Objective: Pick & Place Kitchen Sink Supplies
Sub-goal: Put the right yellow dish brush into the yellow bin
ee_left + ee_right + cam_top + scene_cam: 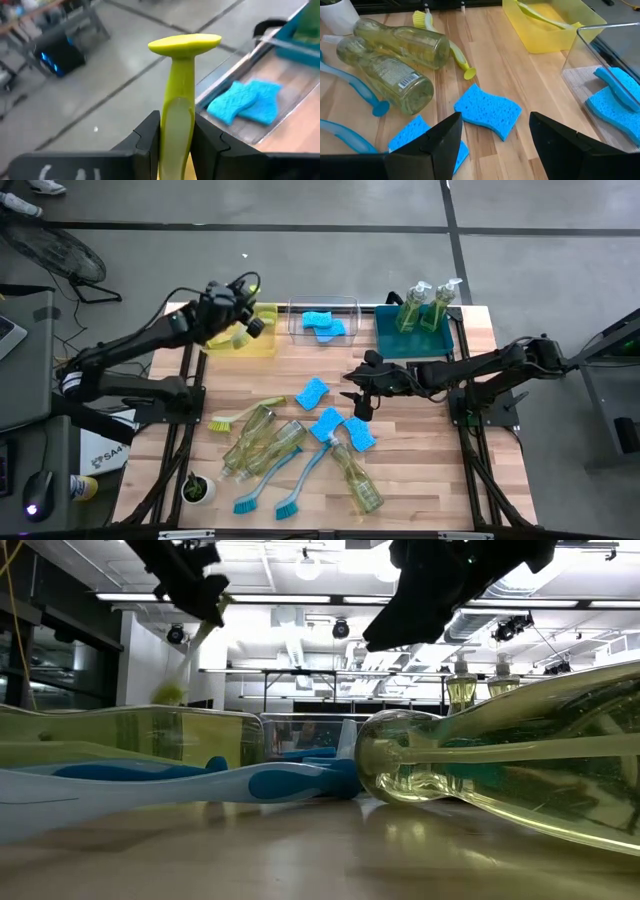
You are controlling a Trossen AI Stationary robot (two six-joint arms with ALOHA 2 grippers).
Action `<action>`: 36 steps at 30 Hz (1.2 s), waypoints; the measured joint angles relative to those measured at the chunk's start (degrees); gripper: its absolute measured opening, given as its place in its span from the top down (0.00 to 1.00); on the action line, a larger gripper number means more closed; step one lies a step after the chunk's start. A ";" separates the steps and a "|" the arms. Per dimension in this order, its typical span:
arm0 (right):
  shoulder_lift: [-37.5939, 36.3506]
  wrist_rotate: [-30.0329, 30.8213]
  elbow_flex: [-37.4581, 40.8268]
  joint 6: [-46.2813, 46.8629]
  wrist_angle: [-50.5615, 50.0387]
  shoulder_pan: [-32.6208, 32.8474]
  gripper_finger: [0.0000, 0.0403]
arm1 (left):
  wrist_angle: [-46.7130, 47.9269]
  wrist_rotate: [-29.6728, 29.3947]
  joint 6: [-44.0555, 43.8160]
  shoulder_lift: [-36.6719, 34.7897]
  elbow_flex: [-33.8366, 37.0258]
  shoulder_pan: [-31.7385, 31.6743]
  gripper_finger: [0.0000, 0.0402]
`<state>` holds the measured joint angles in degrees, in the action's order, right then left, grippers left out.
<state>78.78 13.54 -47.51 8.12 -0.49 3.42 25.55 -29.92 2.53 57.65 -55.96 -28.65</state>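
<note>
Wooden tabletop point(420, 480) fills the high view: at upper left the left claw point(243, 323) pinches a yellow-green dish brush point(178, 90) over the yellow bin point(243, 345), while at centre-right the right claw point(362, 402) hangs spread above a loose sponge point(488, 109). Released at this tilt, I judge the brush could catch the bin's rim and tumble out. Only the left wrist view shows the pinch on the handle; the low view shows mostly bottles point(500, 765) and dish brushes lying close.

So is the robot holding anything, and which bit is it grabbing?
Yes. The left gripper is shut on a yellow-green dish brush, pinching its handle, over the yellow bin. The right gripper is open, holding nothing.
</note>
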 joint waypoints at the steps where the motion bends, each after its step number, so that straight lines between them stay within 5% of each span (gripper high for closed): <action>1: 0.00 0.00 0.00 0.00 -0.15 0.00 0.44 | 0.91 1.45 -0.19 0.14 0.00 -1.80 0.82; 15: 0.02 2.70 5.03 1.06 5.33 0.02 0.44 | 2.44 5.69 3.23 9.12 -0.04 -15.68 0.82; 23: 0.07 2.61 10.87 2.62 12.23 0.02 0.44 | 3.45 3.34 5.18 13.35 -1.36 -16.40 0.82; 36: 0.04 2.94 15.83 6.43 16.64 0.02 0.44 | 17.70 1.71 4.82 25.21 -14.86 -16.38 0.82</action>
<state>78.83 16.48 -31.68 14.55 16.14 3.44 43.26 -28.21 7.35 82.86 -70.83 -45.04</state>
